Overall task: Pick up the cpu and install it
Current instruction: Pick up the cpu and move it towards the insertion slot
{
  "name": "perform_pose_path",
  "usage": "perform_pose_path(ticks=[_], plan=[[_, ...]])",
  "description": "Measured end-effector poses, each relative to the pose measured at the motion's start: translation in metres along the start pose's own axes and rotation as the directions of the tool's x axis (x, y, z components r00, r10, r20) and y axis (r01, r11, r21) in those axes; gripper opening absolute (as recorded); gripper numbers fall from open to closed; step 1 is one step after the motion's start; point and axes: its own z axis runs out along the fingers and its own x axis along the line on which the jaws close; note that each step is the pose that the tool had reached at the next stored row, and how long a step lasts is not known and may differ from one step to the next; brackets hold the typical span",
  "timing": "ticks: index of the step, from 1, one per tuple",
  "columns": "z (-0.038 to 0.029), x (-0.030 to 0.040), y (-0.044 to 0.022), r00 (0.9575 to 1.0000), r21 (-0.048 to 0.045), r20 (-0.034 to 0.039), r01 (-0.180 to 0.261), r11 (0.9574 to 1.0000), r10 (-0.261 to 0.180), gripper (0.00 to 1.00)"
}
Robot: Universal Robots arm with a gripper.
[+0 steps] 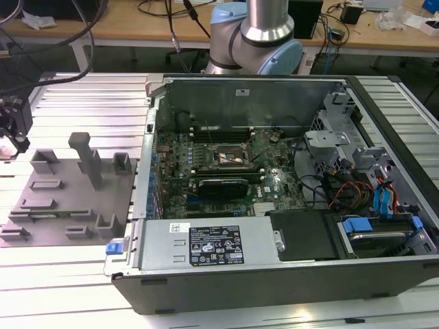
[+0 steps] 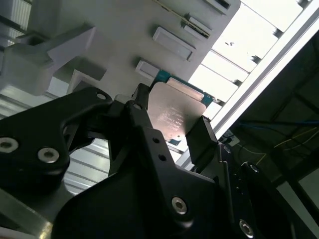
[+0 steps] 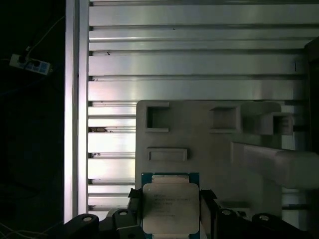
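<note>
In the exterior view, the gripper hangs at the exterior view's far left, over the slatted aluminium table near the left end of the grey fixture plate, well apart from the open computer case. Inside the case lie the motherboard, its open socket and a long black expansion card.

In the second wrist view, the cpu, pale metal on top with a green rim, sits between the black fingers, which press on its two opposite edges. The plate's upright blocks stand beyond it.

In the first wrist view, the gripper pinches the cpu by its sides, in front of the fixture plate with its shallow rectangular recesses. The table's bright slats run beyond.
</note>
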Motion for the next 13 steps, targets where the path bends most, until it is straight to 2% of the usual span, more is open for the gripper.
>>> perform_pose_path(ticks=[1,7,13], plan=[[-0.0078,0.0001,0.0004,1.0000,0.0000,0.0000,0.000,1.0000,0.000,0.55],[-0.0240,0.0004,0.0015,1.0000,0.0000,0.0002,0.000,1.0000,0.000,0.55],[-0.0365,0.0006,0.0023,1.0000,0.0000,0.0007,0.000,1.0000,0.000,0.55]])
